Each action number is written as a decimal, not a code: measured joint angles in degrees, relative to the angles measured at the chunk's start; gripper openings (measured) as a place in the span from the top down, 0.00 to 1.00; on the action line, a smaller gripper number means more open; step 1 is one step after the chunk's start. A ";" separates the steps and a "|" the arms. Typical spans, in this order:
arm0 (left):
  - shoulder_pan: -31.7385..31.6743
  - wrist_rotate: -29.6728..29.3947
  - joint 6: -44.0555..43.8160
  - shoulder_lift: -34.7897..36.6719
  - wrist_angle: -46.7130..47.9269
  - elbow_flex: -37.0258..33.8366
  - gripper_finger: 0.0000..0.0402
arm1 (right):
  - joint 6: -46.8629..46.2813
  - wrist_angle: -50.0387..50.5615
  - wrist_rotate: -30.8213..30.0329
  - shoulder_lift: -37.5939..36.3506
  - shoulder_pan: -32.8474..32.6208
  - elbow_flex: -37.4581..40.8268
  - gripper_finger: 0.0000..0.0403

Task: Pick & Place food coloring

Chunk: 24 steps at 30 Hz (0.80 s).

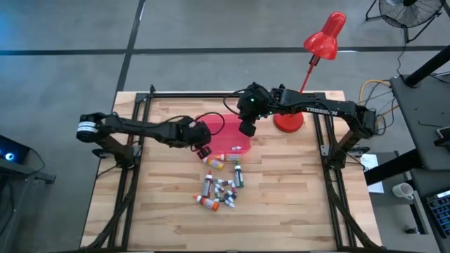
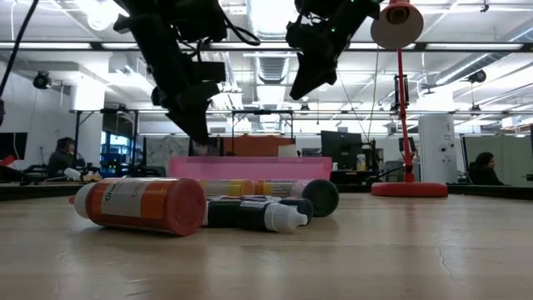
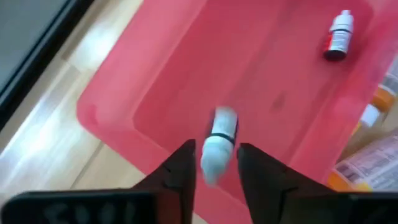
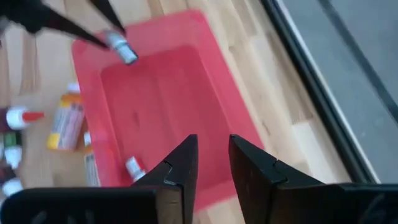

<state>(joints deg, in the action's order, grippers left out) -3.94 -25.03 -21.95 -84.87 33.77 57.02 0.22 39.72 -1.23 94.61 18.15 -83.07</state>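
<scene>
The left gripper point(image 1: 204, 150), left of centre in the high view, hangs over the near edge of the red tray point(image 1: 226, 127). In its wrist view a small whitish bottle point(image 3: 217, 143) with a dark band sits between the fingers point(image 3: 180, 171). It is blurred, and whether the fingers pinch it or have just let go cannot be told. The right wrist view shows that bottle point(image 4: 121, 47) at the fingertips over the tray's far corner. The step in hand looks like placing: a bottle brought over the tray for release. If it is not yet free, the next move calls for spreading the fingers and lifting clear, then reaching back to the pile.

One bottle point(image 3: 337, 38) with a red and white label already lies in the tray. Below the tray in the high view, the remaining bottles point(image 1: 219, 191) lie scattered in centre frame, some touching one another, with an orange one point(image 1: 215, 162) just beside the tray edge. They crowd together, so picking one out singly may nudge its neighbours.

The right gripper point(image 1: 247, 128) hovers above the tray's upper right part, fingers slightly apart and holding nothing. It shares the space over the tray with the left arm. A red lamp point(image 1: 290, 121) stands right of the tray, out of the way.
</scene>
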 joint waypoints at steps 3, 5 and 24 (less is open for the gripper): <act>1.08 -1.02 -0.64 0.48 1.25 0.18 0.69 | 0.64 1.84 0.45 0.00 -0.02 0.00 0.73; 1.85 -1.03 -0.82 1.63 0.90 0.46 0.65 | 1.15 2.10 1.57 0.00 -0.02 0.02 0.70; 10.95 6.35 -9.81 10.24 16.22 1.41 0.59 | 4.24 -1.88 4.43 0.83 -6.22 0.89 0.56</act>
<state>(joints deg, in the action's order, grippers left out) 7.00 -18.68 -31.76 -74.63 49.99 58.43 4.46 37.83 3.20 95.44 11.94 -82.18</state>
